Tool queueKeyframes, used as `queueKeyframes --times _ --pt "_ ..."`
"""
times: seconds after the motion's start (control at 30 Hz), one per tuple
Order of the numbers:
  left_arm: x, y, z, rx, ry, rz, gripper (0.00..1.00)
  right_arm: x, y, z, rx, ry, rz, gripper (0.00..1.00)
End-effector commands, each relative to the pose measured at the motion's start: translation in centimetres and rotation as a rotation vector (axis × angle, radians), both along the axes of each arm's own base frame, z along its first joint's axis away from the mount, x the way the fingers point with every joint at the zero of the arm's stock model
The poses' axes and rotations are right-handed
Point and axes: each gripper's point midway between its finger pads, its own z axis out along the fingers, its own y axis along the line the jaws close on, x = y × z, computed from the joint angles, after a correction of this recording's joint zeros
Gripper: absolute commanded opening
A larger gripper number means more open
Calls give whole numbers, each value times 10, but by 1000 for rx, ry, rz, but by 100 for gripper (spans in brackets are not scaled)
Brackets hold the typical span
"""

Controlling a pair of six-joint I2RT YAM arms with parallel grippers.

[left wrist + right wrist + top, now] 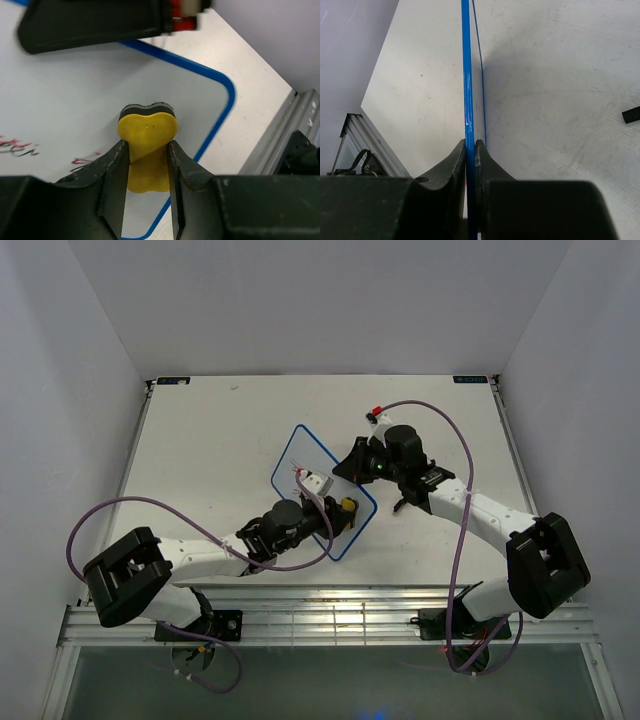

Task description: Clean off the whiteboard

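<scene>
Right now your left jaws are clamped on the eraser (147,131), gripping its yellow waist with the dark felt facing down at the board (300,455). Whether the felt is actually pressing on the surface, I can't tell you. Your right jaws are closed on the board's blue frame at its far-right long edge, steadying it.

The board is held up slantwise off the bench (220,440), with its long axis running from far-left to near-right. The eraser sits at the near-right end, close to the rounded corner.

The relation that matters is this: the remaining red marks (17,146) lie off to the left in the left wrist view, one of them close beside the eraser. That puts them back up the long axis, toward the middle of the board. I'd judge your next stroke should travel that way, along the length and away from the corner.
</scene>
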Motion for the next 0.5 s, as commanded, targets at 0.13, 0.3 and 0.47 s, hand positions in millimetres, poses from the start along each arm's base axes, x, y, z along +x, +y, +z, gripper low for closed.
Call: queueKeyframes --times 0.13,0.3,0.47 --pt "-42 -26 9 35 -133 -267 0 -30 37 52 173 -29 173 8" --pt "-26 -16 4 65 -126 -154 0 -30 35 55 174 -38 168 8" --pt "9 20 -11 89 -60 113 0 -34 35 60 182 -45 179 8"
